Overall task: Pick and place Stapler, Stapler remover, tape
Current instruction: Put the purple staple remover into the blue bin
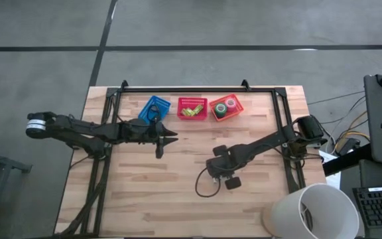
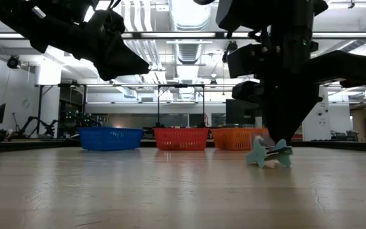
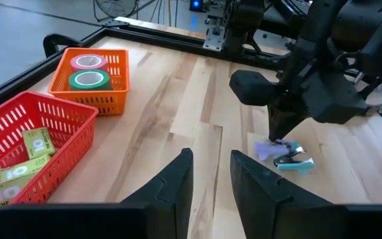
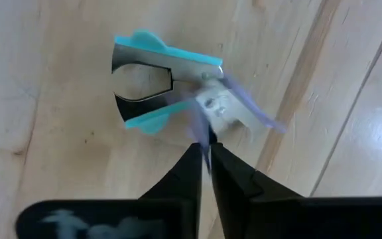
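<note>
Since the right gripper (image 4: 205, 156) has its jaws pressed together on only the thin tail of the stapler remover (image 4: 168, 83), it could be dropped when lifted; the left gripper (image 3: 211, 174) is held slightly spread.

My right tool (image 4: 204, 156) points straight down from a bent wrist, its fingers nearly closed with only a thin gap between them, the tips low. My left arm stretches level across, its tool (image 3: 211, 174) raised, fingers slightly parted and holding nothing.
</note>
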